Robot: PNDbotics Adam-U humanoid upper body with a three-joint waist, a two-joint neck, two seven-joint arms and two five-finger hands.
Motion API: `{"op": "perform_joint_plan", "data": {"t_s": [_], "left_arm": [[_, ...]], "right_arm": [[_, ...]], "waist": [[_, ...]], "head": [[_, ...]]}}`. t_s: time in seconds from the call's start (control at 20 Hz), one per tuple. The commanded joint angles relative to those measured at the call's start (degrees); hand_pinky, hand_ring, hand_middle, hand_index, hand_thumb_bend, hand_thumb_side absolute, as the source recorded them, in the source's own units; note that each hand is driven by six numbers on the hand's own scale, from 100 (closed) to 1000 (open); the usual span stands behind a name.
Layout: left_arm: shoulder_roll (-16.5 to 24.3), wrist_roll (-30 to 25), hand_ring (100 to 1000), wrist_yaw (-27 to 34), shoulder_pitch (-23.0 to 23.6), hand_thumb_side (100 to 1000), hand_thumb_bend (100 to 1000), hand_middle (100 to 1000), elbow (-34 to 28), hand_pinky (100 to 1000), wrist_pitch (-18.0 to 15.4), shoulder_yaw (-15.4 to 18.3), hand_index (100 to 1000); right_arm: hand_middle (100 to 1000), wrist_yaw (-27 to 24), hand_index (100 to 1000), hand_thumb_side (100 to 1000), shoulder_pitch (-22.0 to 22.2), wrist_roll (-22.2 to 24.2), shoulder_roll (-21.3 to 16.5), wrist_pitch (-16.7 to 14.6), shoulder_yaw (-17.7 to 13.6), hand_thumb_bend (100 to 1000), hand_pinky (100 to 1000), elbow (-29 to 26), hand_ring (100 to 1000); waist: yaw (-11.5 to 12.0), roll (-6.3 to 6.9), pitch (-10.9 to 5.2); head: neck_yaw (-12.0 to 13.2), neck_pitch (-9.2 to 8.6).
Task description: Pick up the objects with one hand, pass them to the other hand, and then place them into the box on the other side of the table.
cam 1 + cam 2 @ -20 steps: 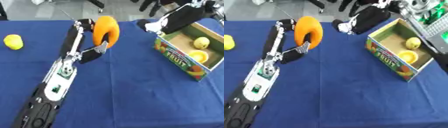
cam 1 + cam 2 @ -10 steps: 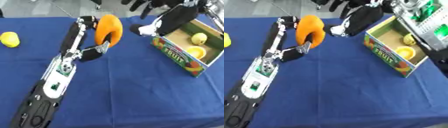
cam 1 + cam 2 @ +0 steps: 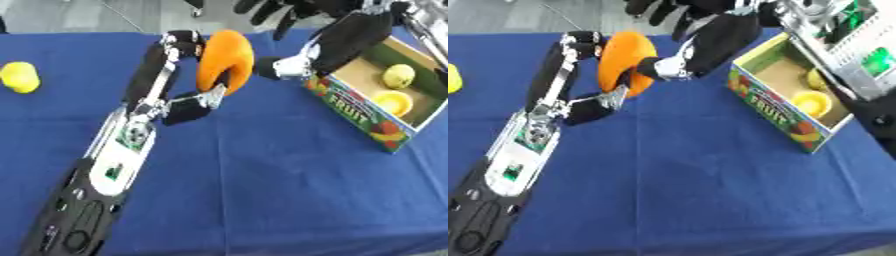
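- Blue cloth covers the counter [image 3: 262, 190], and at its far left edge a small round yellow fruit [image 3: 19, 77] lies alone, well apart from everything else.
- Next comes the left arm, black and silver, stretching from the lower left corner diagonally up toward the middle of the far edge, bent sharply at the wrist.
- At its end the left robot hand [image 3: 188, 102] has its fingers and thumb curled round a large rounded orange object [image 3: 225, 61], one part above near the top of the object and one below it, holding the object lifted off the cloth.
- Just right of the orange object, the right robot hand [image 3: 677, 66] comes in from the upper right, its black thumb slanting down; its tip is at the object's right side, but whether its fingers are spread or curled cannot be told.
- At the right edge stands an open cardboard box with printed fruit on its side [image 3: 357, 114], holding a yellow round fruit [image 3: 398, 76] and a yellow ring-like piece [image 3: 393, 101].
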Motion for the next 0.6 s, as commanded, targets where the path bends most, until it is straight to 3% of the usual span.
{"op": "perform_joint_plan", "data": {"t_s": [0.05,0.6], "left_arm": [[-0.30,-0.12,501,-0.98,-1.23,158,100,462,-1.93,608,-0.87,-0.44,385],[0.97,-1.07,507,-2.76,-0.52,133,100,466,-6.19,608,-2.98,-1.97,390]], "right_arm": [[915,1.17,895,263,-0.74,0.27,-0.70,0.20,-0.54,346,759,-0.53,909],[901,4.65,886,253,0.26,0.65,-1.18,0.55,-0.10,380,759,-0.53,899]], "waist": [[0.10,-0.79,-0.09],[0.61,-0.96,0.12]], "head": [[-0.22,0.05],[-1.33,-0.38]]}}
